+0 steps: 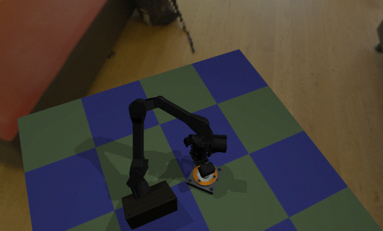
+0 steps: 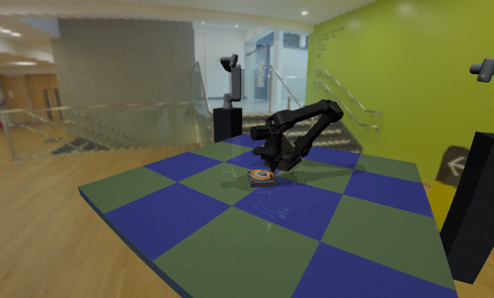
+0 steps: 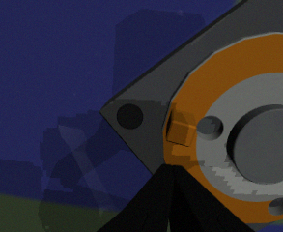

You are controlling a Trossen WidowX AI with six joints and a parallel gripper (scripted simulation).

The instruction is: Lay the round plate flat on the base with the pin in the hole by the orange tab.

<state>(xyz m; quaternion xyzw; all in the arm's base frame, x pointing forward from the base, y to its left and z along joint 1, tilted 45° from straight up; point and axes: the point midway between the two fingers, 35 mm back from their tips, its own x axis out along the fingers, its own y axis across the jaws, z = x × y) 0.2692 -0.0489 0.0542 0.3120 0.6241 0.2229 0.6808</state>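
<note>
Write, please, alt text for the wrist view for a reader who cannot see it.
Closed black gripper points up from the bottom edge toward the small orange tab on the round plate, an orange ring around a grey ring and a grey centre post. The plate sits on a dark grey square base with a corner hole, over blue and green checks.

A white arrow sign [image 2: 455,164] on the green wall; no text is legible.

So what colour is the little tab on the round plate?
Orange, like the plate's outer ring; the tab shows best in the wrist view.
</note>
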